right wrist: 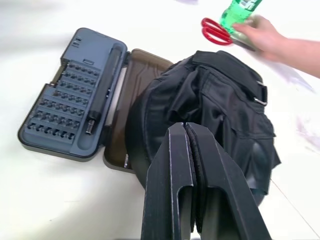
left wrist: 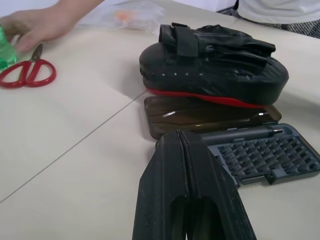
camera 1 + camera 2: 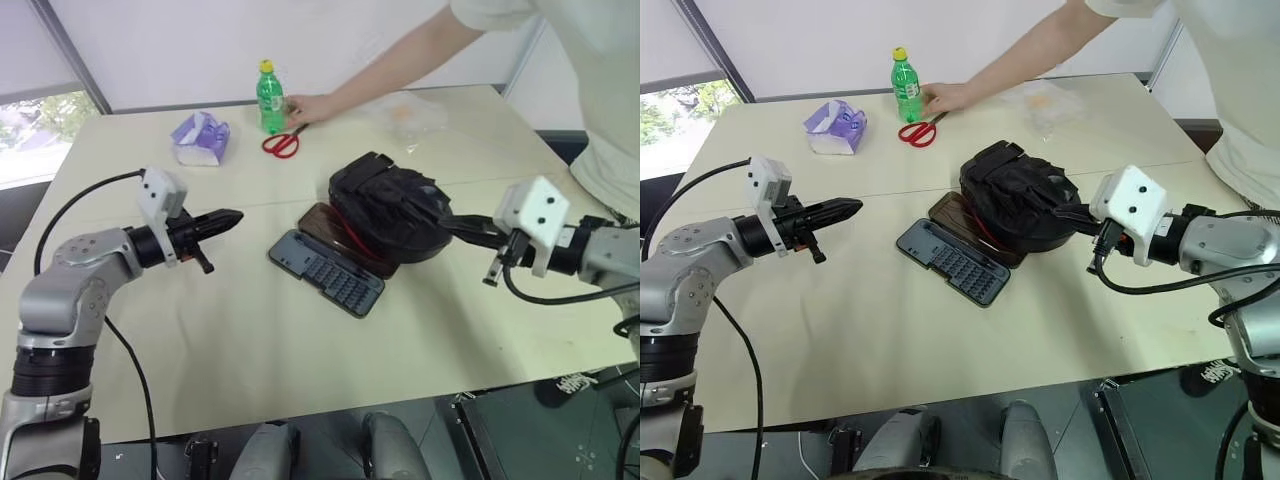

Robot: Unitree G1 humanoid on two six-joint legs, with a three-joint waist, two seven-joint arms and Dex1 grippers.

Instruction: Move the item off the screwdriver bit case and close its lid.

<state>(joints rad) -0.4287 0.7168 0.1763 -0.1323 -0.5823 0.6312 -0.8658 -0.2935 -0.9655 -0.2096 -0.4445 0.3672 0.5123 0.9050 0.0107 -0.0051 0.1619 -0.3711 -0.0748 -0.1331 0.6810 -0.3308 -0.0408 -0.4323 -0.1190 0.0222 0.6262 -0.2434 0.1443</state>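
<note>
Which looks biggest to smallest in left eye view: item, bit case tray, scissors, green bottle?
1. item
2. bit case tray
3. green bottle and scissors: similar, unranked; both lie farther from the camera.

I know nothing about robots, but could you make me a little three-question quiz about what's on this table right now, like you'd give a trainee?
1. True or false: the black item rests on the open lid of the screwdriver bit case.
2. Which is nearest the person's hand? A) the purple tissue pack B) the green bottle C) the case
3. Fill in: both the left pincer and the right pincer have their fingers ____.

Key
1. True: it covers much of the lid, which lies flat beside the tray of bits.
2. B: the hand is by the bottle and the red scissors.
3. Shut, holding nothing.
</note>
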